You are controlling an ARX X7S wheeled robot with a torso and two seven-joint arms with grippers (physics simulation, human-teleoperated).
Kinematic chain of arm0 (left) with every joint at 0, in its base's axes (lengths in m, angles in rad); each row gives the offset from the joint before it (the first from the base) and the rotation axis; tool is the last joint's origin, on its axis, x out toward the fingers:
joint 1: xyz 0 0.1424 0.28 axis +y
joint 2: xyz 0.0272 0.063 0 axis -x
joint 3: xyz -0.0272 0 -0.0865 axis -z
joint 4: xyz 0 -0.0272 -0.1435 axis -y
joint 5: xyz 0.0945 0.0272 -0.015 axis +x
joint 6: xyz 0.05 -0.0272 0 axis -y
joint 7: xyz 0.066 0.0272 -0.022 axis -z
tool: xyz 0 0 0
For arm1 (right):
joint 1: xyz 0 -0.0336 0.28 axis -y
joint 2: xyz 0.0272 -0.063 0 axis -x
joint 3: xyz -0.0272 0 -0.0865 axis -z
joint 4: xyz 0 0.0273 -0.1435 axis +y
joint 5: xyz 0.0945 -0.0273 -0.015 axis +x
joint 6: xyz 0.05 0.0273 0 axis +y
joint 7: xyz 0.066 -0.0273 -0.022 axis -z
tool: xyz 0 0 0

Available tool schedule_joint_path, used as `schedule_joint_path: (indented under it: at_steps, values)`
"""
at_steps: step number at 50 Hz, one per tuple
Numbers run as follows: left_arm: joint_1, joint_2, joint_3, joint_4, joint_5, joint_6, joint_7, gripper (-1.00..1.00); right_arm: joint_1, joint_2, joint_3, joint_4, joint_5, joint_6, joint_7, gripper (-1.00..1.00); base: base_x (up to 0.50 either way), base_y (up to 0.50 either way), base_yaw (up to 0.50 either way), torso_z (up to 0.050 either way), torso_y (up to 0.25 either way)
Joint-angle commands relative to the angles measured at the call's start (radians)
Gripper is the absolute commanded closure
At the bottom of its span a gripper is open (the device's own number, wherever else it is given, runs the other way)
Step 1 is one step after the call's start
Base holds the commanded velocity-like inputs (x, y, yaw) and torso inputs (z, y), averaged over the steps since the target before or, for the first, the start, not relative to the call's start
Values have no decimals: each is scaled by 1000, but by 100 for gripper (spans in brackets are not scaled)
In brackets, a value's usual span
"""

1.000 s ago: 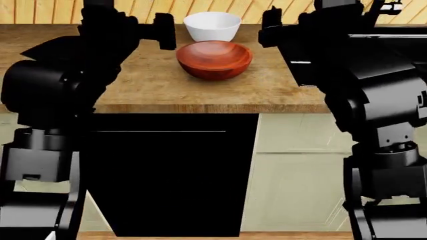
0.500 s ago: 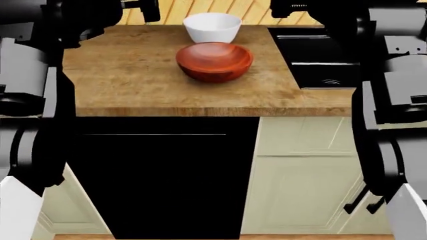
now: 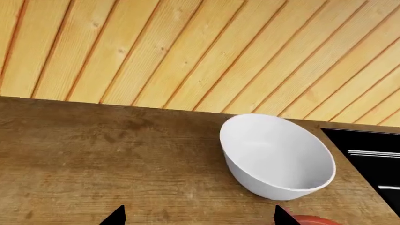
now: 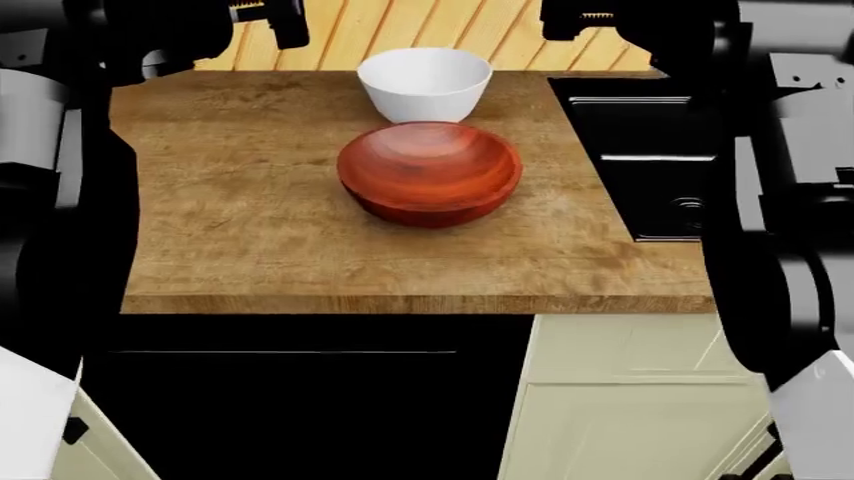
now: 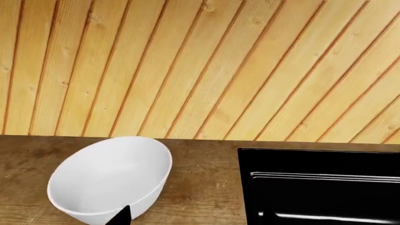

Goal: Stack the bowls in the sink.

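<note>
Nothing done yet: the white bowl (image 4: 424, 82) and brown bowl (image 4: 429, 172) sit one behind the other on the worktop (image 4: 240, 220), left of the sink (image 4: 638, 170). Both end effectors hover empty; I cannot tell how their jaws stand

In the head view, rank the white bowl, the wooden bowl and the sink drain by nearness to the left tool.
1. White bowl: at the back of the counter, just right of the left tool.
2. Wooden bowl: mid-counter, in front of the white bowl.
3. Sink drain: in the black sink at the counter's right end.
</note>
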Motion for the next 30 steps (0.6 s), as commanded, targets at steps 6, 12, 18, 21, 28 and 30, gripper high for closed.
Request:
schedule_joint_path:
  at_steps: [6, 12, 18, 21, 28, 30]
  values:
    - [0, -1, -29, -7, 30, -9, 10, -100, 3, -8, 49, 11, -52, 1, -19, -100, 457, 0, 0, 0, 0]
    - [3, 5, -30, -7, 33, -11, 14, -100, -7, -5, 63, 11, -60, -3, -22, -100, 457, 0, 0, 0, 0]
    - [2, 4, -33, -7, 32, -20, 20, -100, -8, -8, 73, 11, -69, -4, -26, -100, 458, 0, 0, 0, 0]
    - [2, 5, -32, -7, 34, -22, 22, -100, -7, -9, 75, 11, -74, -3, -29, -100, 456, 0, 0, 0, 0]
    - [2, 4, -31, -7, 35, -23, 24, -100, -1, -8, 76, 11, -83, -1, -42, -100, 67, 0, 0, 0, 2]
    - [1, 4, -31, -7, 35, -24, 25, -100, 1, -9, 77, 10, -85, 2, -43, -100, 350, 0, 0, 0, 0]
